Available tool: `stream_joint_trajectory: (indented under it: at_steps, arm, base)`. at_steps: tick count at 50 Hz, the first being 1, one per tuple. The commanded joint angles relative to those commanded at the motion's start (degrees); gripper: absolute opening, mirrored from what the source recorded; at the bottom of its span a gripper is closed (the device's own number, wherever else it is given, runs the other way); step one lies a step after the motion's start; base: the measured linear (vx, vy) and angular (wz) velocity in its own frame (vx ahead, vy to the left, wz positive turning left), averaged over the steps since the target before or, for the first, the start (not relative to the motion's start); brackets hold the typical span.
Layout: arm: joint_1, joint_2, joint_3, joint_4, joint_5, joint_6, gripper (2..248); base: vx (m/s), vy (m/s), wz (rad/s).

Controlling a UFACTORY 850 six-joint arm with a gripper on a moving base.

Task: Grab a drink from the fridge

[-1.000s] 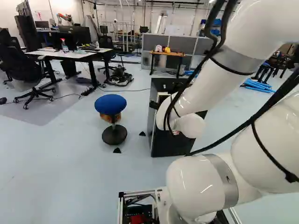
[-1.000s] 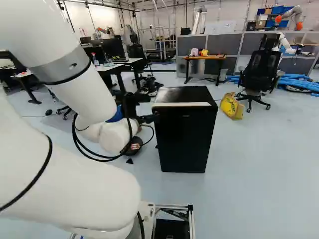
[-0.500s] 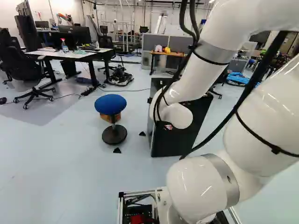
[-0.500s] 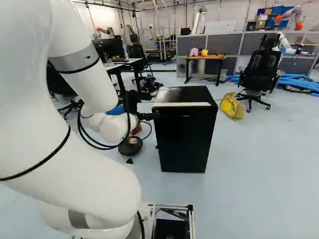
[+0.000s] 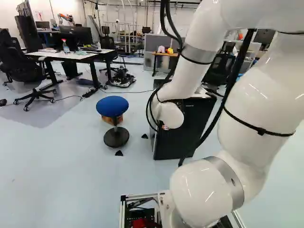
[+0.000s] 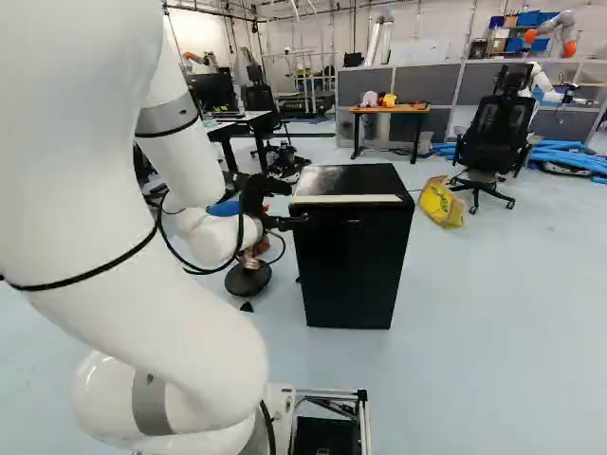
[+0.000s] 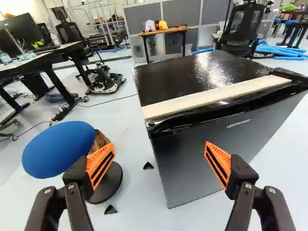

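A black fridge (image 6: 351,256) with a pale strip along its top front edge stands ahead of the base, its door closed. My gripper (image 6: 292,220) is at the fridge's upper left front corner in the right base view. In the wrist view the gripper (image 7: 159,166) stands open, nothing between its orange pads; one finger is in front of the fridge door (image 7: 192,168), the other in front of the stool side. Whether a finger touches the door I cannot tell. No drink shows.
A blue-topped stool (image 5: 112,107) stands left of the fridge, close to the gripper. Small black wedges lie on the floor between them. Behind are a wooden table (image 6: 389,110), an office chair (image 6: 493,133) and a yellow bag (image 6: 442,202). Another robot (image 6: 555,36) stands far back.
My arm has swung left in the left base view, its upper links rising more upright. The wrist has shifted slightly at the fridge's corner. The base and the fridge have not moved.
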Motion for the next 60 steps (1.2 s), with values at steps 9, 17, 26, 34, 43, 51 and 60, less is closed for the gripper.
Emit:
stream_joint_trajectory:
  at_steps: [9,17,26,34,43,51,60]
  arm:
    - [1.14,-2.09,-0.68,3.83,2.94,0.00,247]
    - [2.16,-3.94,-1.27,6.75,5.52,0.00,247]
    - [3.40,-6.15,-2.10,8.94,7.68,0.00,247]
    - [4.59,-8.20,-2.97,10.46,9.49,0.00,247]
    - [5.87,-10.70,-4.21,12.05,11.76,0.00,247]
    - [6.62,-13.15,-5.67,13.54,14.08,0.00,247]
    - [7.12,-16.06,-7.57,15.41,16.75,0.00,247]
  base:
    - [0.000,0.000,0.000]
    - [0.000,0.000,0.000]
    - [0.000,0.000,0.000]
    - [0.000,0.000,0.000]
    - [0.000,0.000,0.000]
    - [0.000,0.000,0.000]
    - [0.000,0.000,0.000]
